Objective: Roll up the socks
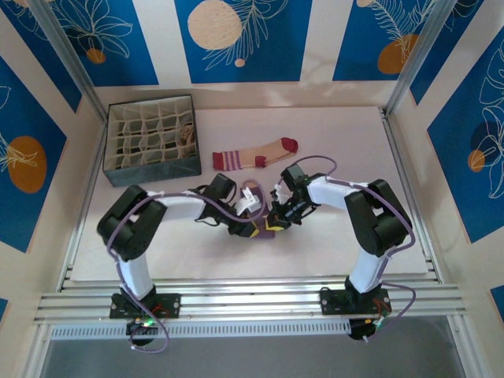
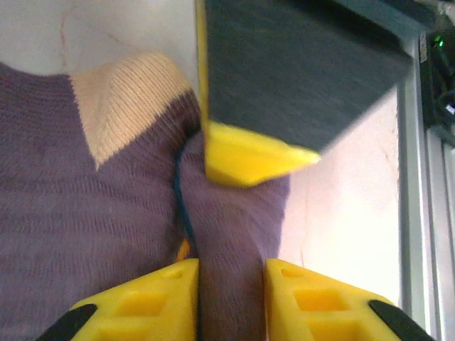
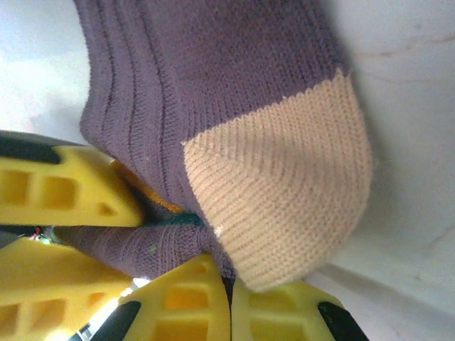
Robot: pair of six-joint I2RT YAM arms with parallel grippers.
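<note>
Top external: white table (image 1: 354,150) with a divided box (image 1: 150,143) at its far left corner. Left arm (image 1: 169,209) and right arm (image 1: 346,197) reach in and meet nearer than the box and to its right. Tan sock with red toe and striped cuff (image 1: 256,155) lies flat just right of the box, apart from both arms. Purple sock (image 2: 85,234) is on the table where the arms meet, nearer than the box, with its tan patch (image 3: 284,199) showing. Left gripper (image 2: 231,270) is partly open over a fold of the purple sock, its fingers apart. Right gripper (image 3: 231,288) has its fingers pressed together at the same fold, just beside the left's; possibly a bit of fabric is caught, can't confirm
</note>
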